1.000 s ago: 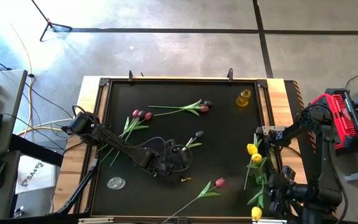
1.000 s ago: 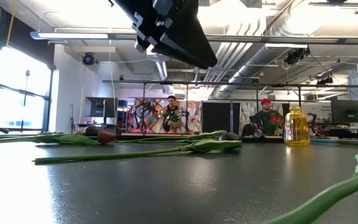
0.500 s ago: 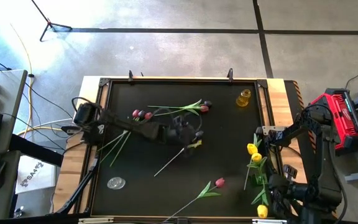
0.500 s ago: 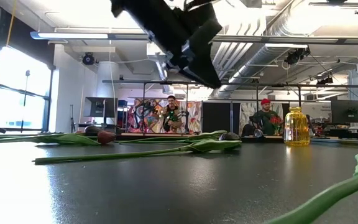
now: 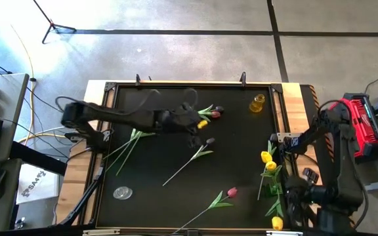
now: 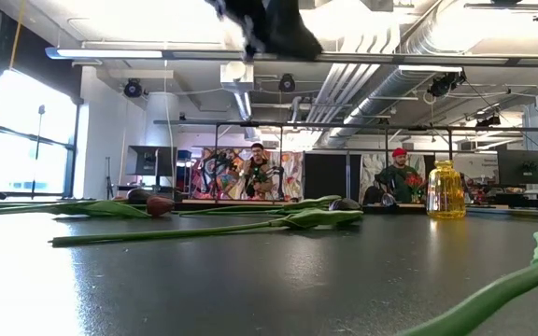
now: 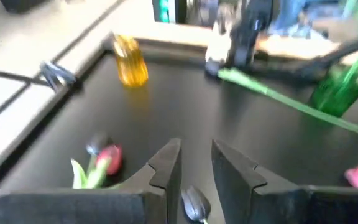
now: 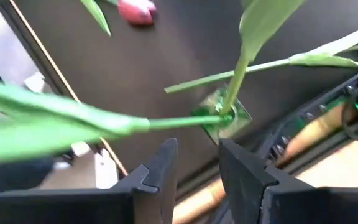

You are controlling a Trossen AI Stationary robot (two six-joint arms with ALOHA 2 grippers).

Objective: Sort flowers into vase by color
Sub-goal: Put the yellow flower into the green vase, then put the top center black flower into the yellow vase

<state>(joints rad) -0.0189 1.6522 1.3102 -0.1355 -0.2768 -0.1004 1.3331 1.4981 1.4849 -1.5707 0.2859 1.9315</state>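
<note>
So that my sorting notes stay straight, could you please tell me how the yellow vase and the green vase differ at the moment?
The yellow vase stands empty, while the green vase holds the stems of yellow tulips. The yellow vase sits near the far right corner of the table; the green vase sits along its right edge, nearer the front. Both are small, see-through vases on the same dark tabletop.

Matt black table surface [image 5: 176, 196], faintly reflective, framed by pale bare wood edging [image 5: 300, 118]. Translucent glossy amber glass vase [image 6: 445, 190], centre right. Green plastic-looking tulip stems [image 6: 185, 231] with smooth leaves, low view centre.
</note>
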